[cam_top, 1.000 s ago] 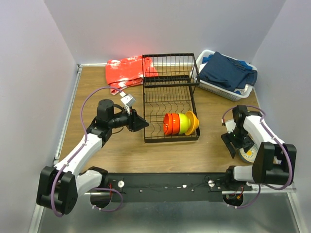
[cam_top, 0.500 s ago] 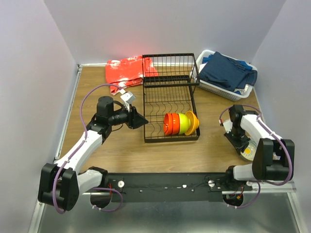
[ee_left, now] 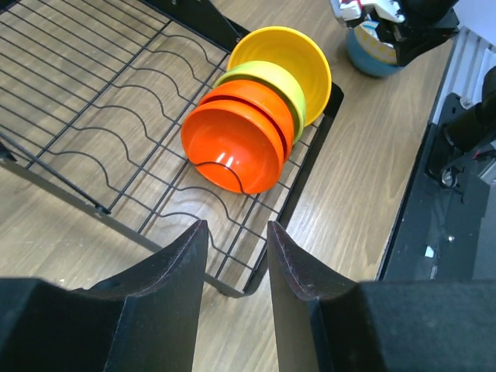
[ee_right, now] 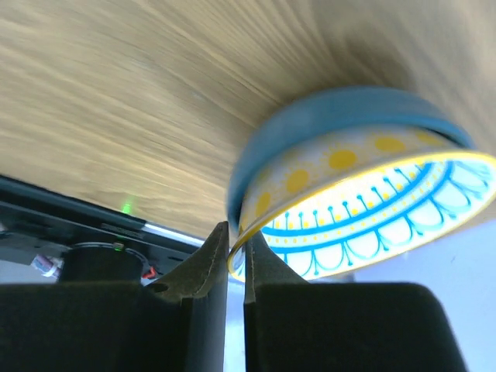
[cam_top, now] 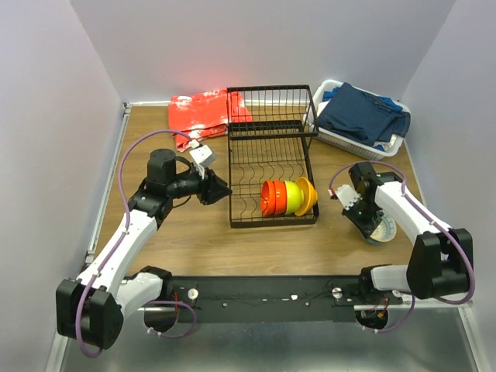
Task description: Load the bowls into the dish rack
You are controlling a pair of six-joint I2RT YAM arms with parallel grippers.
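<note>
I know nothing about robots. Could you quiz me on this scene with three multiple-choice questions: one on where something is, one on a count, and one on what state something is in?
1. Relative to the rack, where is the blue-patterned bowl?
A inside it
B to its left
C to its right

2. How many bowls stand in the rack?
A two
B three
C four

3. The right tool is:
A wide open
B shut on the patterned bowl's rim
C out of view

Answers:
1 C: the overhead view shows the bowl off the rack's right side.
2 C: two red-orange bowls, a green bowl and a yellow bowl are nested there on edge.
3 B: in the wrist view its two fingers pinch the rim between them.
</note>
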